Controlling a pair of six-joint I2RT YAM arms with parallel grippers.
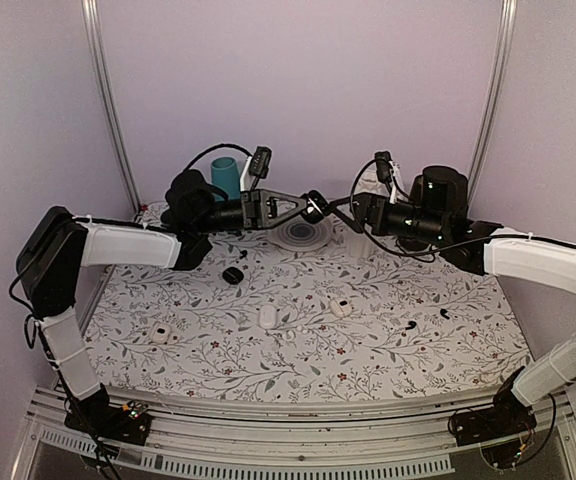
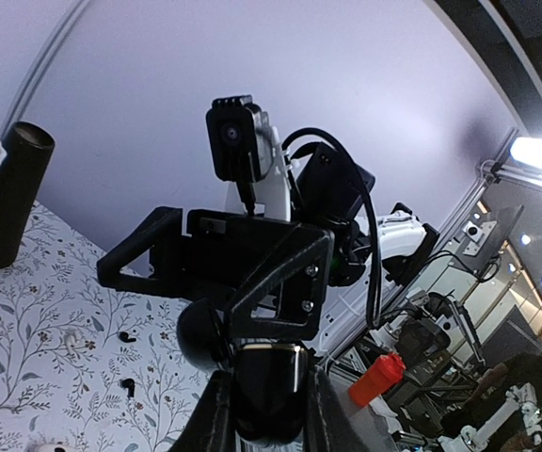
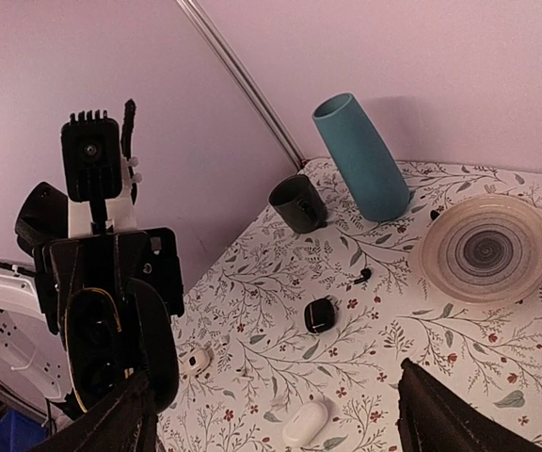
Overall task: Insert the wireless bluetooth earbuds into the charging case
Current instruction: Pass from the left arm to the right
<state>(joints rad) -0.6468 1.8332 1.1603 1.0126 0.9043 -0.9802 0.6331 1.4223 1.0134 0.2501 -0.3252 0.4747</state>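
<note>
My left gripper [image 1: 313, 207] is raised over the back middle of the table, shut on a glossy black charging case [image 2: 269, 395] with a bright seam line. My right gripper [image 1: 360, 208] faces it closely, its jaws wide open with nothing between them; the case [image 3: 92, 344] shows just left of its left finger. Black earbuds [image 1: 409, 325] [image 1: 444, 313] lie on the floral cloth at the right. One more black earbud [image 3: 360, 276] lies near a second black case [image 3: 320, 314]. A small white earbud [image 2: 69, 344] lies on the cloth too.
A ringed plate [image 1: 303, 235] sits under the two grippers. A teal vase [image 1: 226, 177] and a black cup [image 3: 297, 202] stand at the back left. White cases [image 1: 268, 316] [image 1: 341, 307] [image 1: 160, 333] and the second black case [image 1: 232, 275] lie across the middle.
</note>
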